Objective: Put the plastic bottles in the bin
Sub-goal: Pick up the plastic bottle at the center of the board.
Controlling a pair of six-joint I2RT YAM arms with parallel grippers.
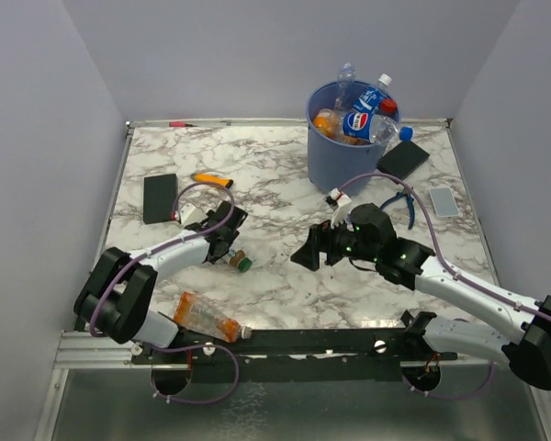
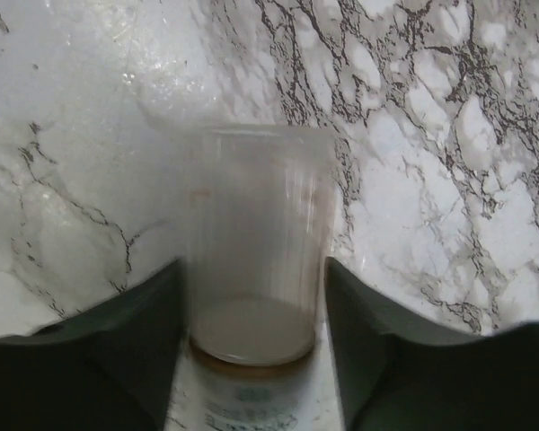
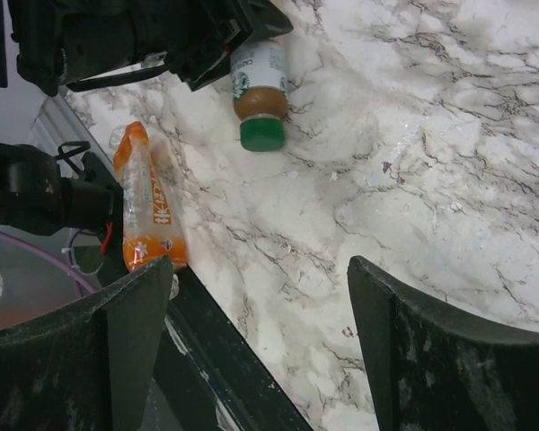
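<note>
A green-capped bottle lies left of the table's middle. The left hand is closing on its clear body, fingers at both sides. An orange bottle lies by the near edge. The bin, at the far edge, holds more bottles. The right hand hangs released and empty at mid-table.

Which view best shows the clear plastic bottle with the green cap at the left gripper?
Right wrist: the clear plastic green-capped bottle lies close, cap and label plain, its far end under the left gripper. Left wrist shows only its body between the fingers; top external shows it tiny.
</note>
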